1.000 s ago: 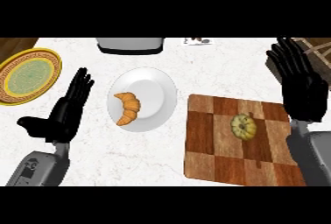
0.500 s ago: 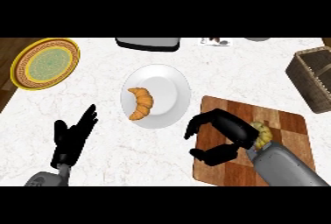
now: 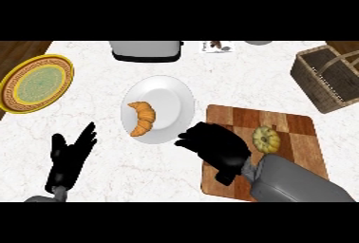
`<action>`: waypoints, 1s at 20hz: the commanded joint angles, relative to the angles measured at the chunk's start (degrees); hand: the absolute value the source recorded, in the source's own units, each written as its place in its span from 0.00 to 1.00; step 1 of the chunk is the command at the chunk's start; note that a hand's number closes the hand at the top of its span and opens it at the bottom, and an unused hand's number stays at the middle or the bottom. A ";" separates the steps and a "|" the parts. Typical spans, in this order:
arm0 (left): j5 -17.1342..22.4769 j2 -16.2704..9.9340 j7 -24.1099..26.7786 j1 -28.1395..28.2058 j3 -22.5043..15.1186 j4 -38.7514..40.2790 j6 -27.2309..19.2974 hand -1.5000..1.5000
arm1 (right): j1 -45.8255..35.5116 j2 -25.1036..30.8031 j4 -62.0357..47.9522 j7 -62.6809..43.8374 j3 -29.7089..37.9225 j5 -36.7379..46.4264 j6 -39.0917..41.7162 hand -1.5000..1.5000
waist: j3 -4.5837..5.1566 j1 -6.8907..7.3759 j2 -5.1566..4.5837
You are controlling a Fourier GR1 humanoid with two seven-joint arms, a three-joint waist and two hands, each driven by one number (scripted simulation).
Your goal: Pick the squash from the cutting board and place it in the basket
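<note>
One head view looks steeply down onto the white counter [image 3: 266,80] from above.

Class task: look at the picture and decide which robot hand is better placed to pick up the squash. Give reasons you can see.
The right robot hand. It hovers over the wooden cutting board, just left of the small yellow squash. The left robot hand rests open at the near left of the counter, short of the white plate.

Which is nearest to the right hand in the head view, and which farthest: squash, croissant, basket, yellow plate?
From the right hand:
1. Squash, just to its right on the cutting board.
2. Croissant, left, on the white plate.
3. Basket, upper right.
4. Yellow plate, far left.
</note>
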State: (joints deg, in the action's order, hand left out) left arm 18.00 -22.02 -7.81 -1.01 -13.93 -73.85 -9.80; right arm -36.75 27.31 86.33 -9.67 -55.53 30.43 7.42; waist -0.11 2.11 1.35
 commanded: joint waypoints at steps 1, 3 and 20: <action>0.00 -0.63 -2.87 3.86 -0.56 1.23 -0.51 0.50 | -8.54 -1.29 4.47 -12.22 -4.10 10.41 5.91 0.00 | 0.39 -1.12 0.18; -0.04 -0.59 -1.88 4.83 -0.28 1.01 -0.57 0.50 | -12.77 -0.94 7.30 -16.18 -4.27 10.63 14.01 0.00 | 0.43 -1.58 0.08; 0.53 -1.89 -1.88 8.19 1.76 -2.26 0.41 0.50 | -28.15 -13.97 6.78 -43.40 7.61 -11.82 64.59 0.00 | 0.27 -3.23 -0.32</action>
State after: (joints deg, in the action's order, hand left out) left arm 17.79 -23.02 -8.31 3.83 -12.25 -77.85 -10.71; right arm -63.42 16.58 93.66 -45.29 -49.69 21.84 61.69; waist -0.16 -1.11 1.35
